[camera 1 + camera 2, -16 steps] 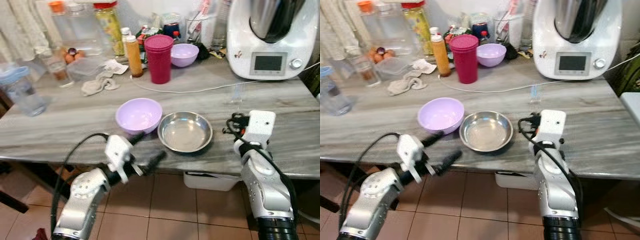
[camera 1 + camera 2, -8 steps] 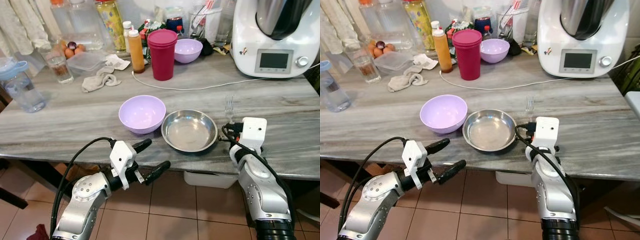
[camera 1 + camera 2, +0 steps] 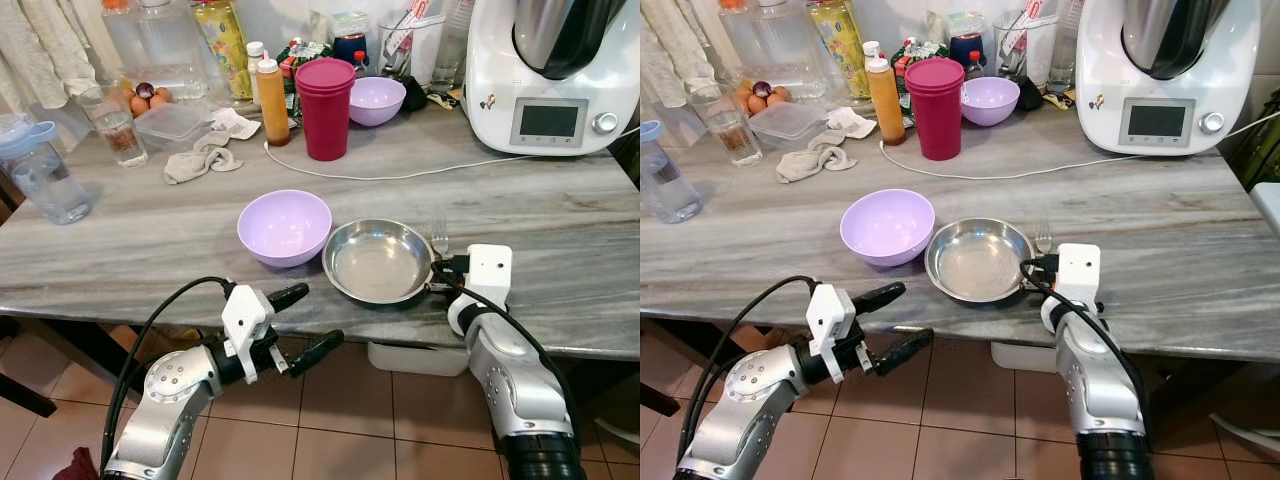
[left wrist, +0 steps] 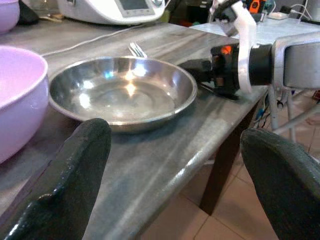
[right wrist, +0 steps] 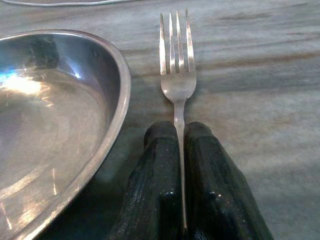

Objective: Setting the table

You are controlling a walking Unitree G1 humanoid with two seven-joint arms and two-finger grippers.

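We have the fork (image 5: 177, 75) clamped by its handle between the two black fingers (image 5: 157, 165) of the right tool (image 5: 179, 150), with the tines sticking straight out ahead of the fingertips. In the right wrist view the fork sits in the upper centre of the frame, its long axis running up and down, and the rim of the steel bowl (image 5: 60, 125) curves past just to its left; the two are just beside each other, not touching as far as we can tell. We cannot say for certain whether the fork already rests on the grey counter (image 3: 560, 215) or hangs a little above it.

In the left eye view the tines (image 3: 439, 236) show just right of centre, beside the right edge of the steel bowl, pointing toward the back of the counter. The lilac bowl (image 3: 284, 226) touches, or nearly touches, the steel bowl on its other side, left of centre.

What the next move turns on, in our judgement, is that the fork lies parallel to the bowl's side and close to it, so letting go should leave it laid beside the dish.

Our left tool (image 3: 303, 320) hangs in the lower left of the frame, at the counter's front edge, its fingers spread wide and holding nothing. The right arm is plainly the nearer one
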